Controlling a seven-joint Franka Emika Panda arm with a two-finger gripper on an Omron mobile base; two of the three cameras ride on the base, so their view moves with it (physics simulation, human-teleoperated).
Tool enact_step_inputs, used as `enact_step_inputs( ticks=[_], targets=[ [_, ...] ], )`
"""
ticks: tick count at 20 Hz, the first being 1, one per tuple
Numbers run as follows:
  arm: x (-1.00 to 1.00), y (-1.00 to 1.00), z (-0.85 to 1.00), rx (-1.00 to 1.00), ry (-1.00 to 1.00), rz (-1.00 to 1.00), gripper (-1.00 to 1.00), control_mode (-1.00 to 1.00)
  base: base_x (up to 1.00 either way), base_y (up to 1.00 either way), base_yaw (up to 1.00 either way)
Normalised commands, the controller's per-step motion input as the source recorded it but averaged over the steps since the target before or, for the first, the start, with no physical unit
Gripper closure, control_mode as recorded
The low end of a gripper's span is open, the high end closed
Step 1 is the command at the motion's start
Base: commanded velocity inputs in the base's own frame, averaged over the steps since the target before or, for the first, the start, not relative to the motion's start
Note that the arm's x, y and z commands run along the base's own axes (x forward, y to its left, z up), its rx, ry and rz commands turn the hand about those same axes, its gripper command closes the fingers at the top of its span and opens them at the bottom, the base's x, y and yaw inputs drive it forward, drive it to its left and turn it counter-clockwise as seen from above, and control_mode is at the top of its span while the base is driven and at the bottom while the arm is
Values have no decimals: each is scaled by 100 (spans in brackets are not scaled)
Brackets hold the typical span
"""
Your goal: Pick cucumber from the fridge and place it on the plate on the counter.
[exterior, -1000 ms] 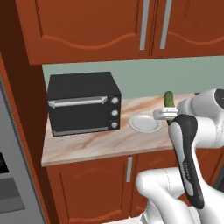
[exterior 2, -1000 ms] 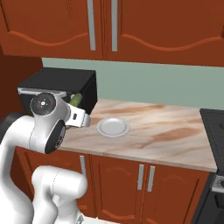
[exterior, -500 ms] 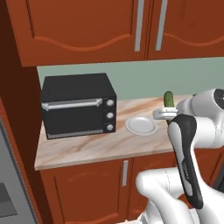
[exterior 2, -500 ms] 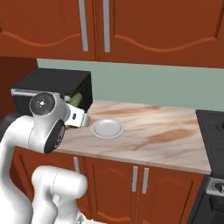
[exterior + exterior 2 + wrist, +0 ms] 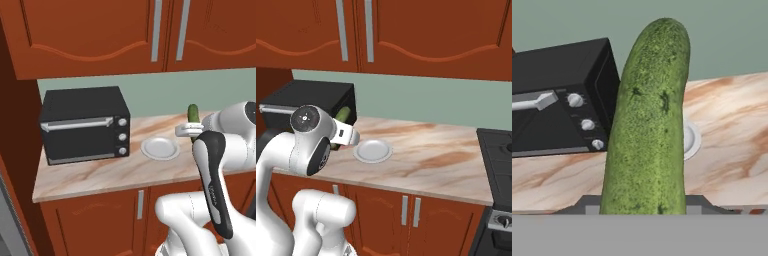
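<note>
From the left base view, you see the cucumber point(image 5: 192, 112) standing nearly upright in the white hand, its lower end sticking out below the gripper point(image 5: 191, 131), whose jaws are closed tight on it. It hangs just right of the plate point(image 5: 160, 148), which sits on the surface point(image 5: 100, 172) close beside the black toaster oven point(image 5: 84, 124). The upright carry looks deliberate: the cucumber clears the surface and can be lowered or tipped onto the dish without dragging. The fridge edge point(image 5: 10, 220) is a grey strip at the far lower left, well apart from the work.

From the right base view, the cucumber point(image 5: 343, 114) peeks out beside the arm's big wrist joint, in front of the toaster oven point(image 5: 311, 100). The plate point(image 5: 373, 150) lies bare just to the right of the hand on the counter, with open marbled stone beyond it and a stove edge point(image 5: 496, 150) at far right. The oven stands nearest the path (you judge it the one thing the hand could brush).

From the hand view, the cucumber point(image 5: 649, 120) rises from the bottom edge, covering most of the plate point(image 5: 691, 138); only a sliver of rim shows to its right. The oven's knobs point(image 5: 587, 124) sit left. The dish lies ahead and below, so the placing is not yet done.
</note>
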Motion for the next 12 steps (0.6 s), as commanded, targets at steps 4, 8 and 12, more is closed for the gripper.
enact_step_inputs(
  ticks=[4,8,12],
  targets=[
    [0,0,0,0,0,0,100,100,26,-33,0],
    [0,0,0,0,0,0,100,100,24,-39,0],
    [0,0,0,0,0,0,100,100,31,-35,0]
  ],
)
